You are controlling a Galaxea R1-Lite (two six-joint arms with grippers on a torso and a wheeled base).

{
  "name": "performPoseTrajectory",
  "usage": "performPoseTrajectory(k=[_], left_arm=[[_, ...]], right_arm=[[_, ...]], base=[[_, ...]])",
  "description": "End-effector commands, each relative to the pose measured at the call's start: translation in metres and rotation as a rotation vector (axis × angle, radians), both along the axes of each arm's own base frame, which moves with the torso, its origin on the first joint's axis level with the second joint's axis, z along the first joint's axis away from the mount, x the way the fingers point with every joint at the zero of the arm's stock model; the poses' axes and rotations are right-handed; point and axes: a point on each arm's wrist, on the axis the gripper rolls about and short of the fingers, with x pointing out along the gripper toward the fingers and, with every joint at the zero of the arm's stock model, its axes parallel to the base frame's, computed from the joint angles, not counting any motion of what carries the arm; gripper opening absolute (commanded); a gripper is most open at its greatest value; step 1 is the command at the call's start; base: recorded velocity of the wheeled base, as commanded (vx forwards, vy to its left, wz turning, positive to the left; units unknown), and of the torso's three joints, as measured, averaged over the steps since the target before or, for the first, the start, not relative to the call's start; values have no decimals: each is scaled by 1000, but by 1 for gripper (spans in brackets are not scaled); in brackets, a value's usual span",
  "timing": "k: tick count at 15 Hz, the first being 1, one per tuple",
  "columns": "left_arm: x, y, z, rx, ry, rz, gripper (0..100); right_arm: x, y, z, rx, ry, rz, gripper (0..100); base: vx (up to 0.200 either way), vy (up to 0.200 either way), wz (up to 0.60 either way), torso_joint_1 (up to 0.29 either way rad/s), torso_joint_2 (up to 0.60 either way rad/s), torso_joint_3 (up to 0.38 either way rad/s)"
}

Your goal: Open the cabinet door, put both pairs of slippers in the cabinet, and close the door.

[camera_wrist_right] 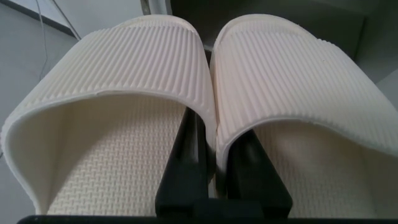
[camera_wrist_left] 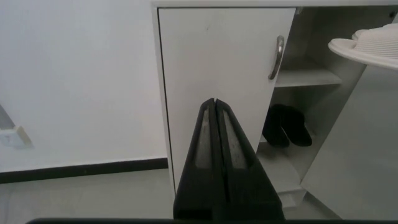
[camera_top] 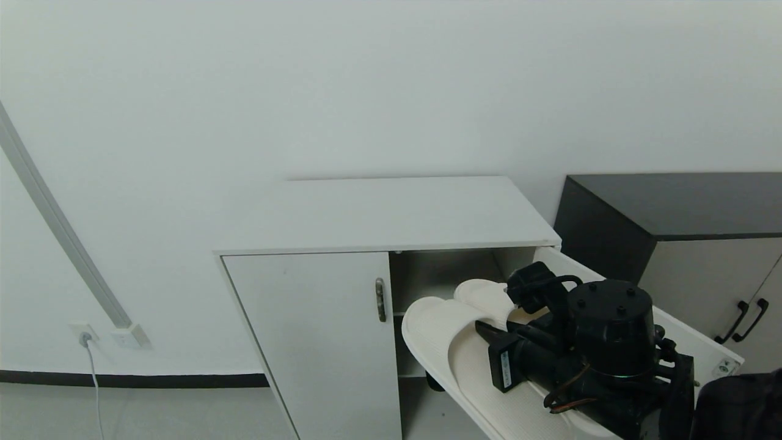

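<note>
A white cabinet (camera_top: 391,214) stands against the wall with its left door (camera_top: 305,330) closed and its right door (camera_top: 702,342) swung open. My right gripper (camera_wrist_right: 208,143) is shut on a pair of white slippers (camera_top: 440,330), pinching their inner sides together, toes toward the open compartment just outside it. A pair of black slippers (camera_wrist_left: 287,124) stands on the cabinet's lower level, below a bare shelf (camera_wrist_left: 308,78). My left gripper (camera_wrist_left: 215,106) is shut on nothing and hangs in front of the closed left door.
A metal handle (camera_top: 380,299) sits at the closed door's right edge. A black-topped cabinet (camera_top: 672,201) stands to the right, behind the open door. At the lower left are a wall socket (camera_top: 85,336) with a cable and a slanted cable duct (camera_top: 55,220).
</note>
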Motion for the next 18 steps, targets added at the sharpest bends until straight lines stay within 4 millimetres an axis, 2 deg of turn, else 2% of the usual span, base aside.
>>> performPoseTrajectory(k=[1,11,18], left_arm=[[0,0,0,-1,1,0,0],[0,0,0,-1,1,0,0],[0,0,0,-1,1,0,0]], right_arm=[[1,1,-2,-4,4,-1,0],[-1,0,-5,-13,7,3,0],[-1,0,-6,-14,8,3,0]], base=[[0,0,0,-183,510,310],[0,0,0,-166,488,321],[0,0,0,-88,450,359]])
